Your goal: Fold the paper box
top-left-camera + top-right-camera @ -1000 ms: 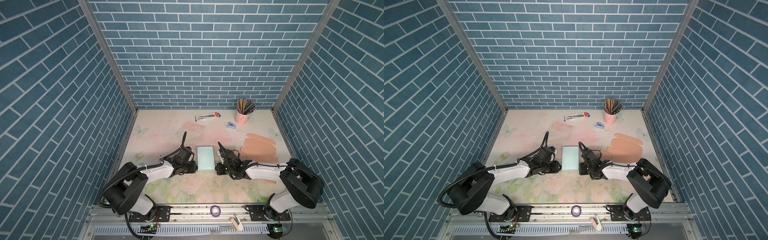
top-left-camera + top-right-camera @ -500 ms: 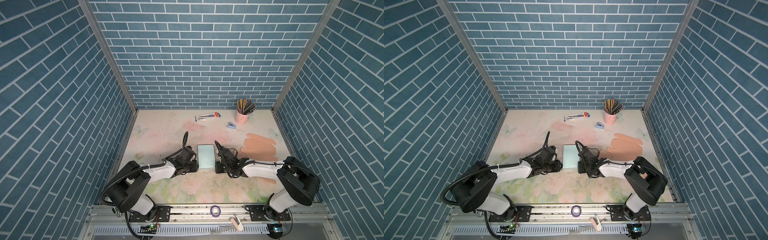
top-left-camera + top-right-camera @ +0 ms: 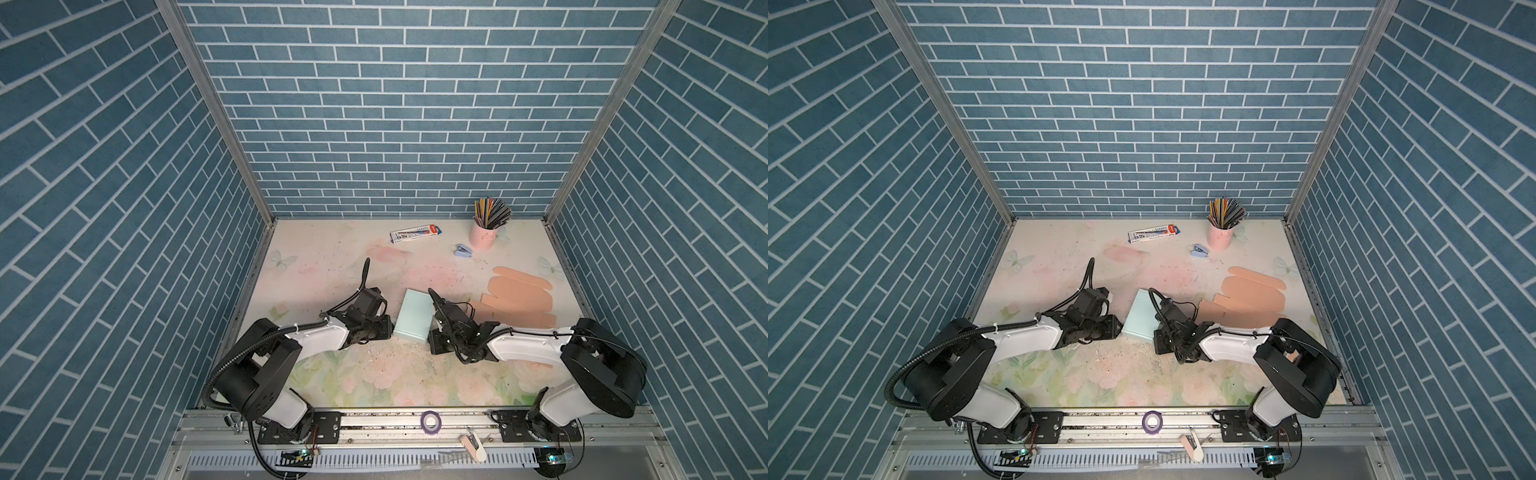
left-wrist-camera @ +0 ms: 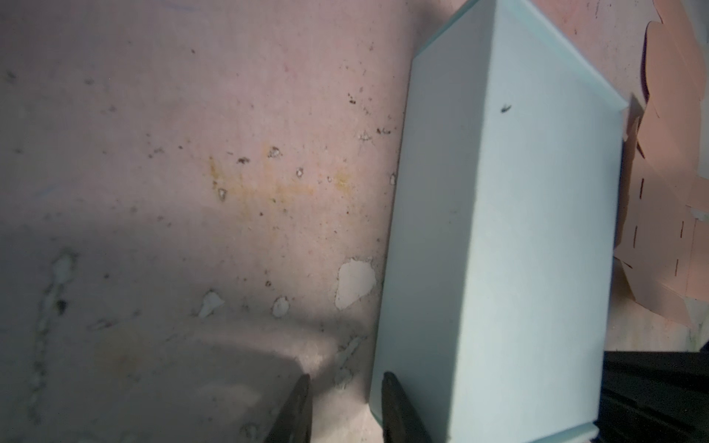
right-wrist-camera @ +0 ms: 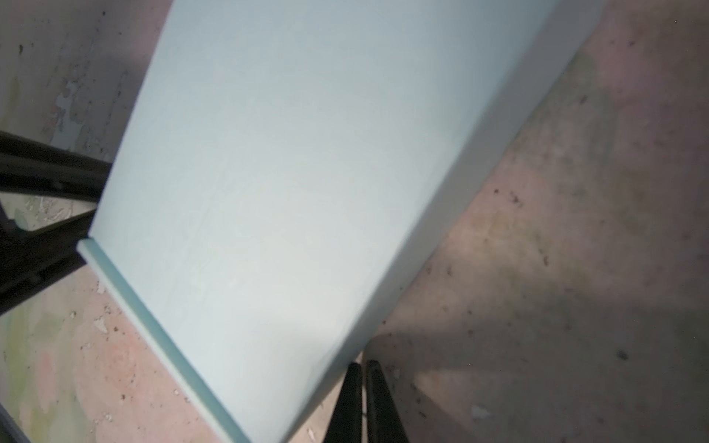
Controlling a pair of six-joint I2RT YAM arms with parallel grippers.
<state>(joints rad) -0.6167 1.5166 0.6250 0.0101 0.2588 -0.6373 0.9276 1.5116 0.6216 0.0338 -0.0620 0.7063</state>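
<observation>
We see a pale mint paper box [image 3: 412, 316], folded shut into a low rectangular block, lying flat and slightly skewed at mid-table [image 3: 332, 257], long side running front to back.

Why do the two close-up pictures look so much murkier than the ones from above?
Both top views: evenly lit and sharp, though the brick walls splay outward, a wide-lens effect. Left wrist view: dim, a heavy shadow across the table, the box slightly soft. Right wrist view: the box fills the frame, blurred.
</observation>
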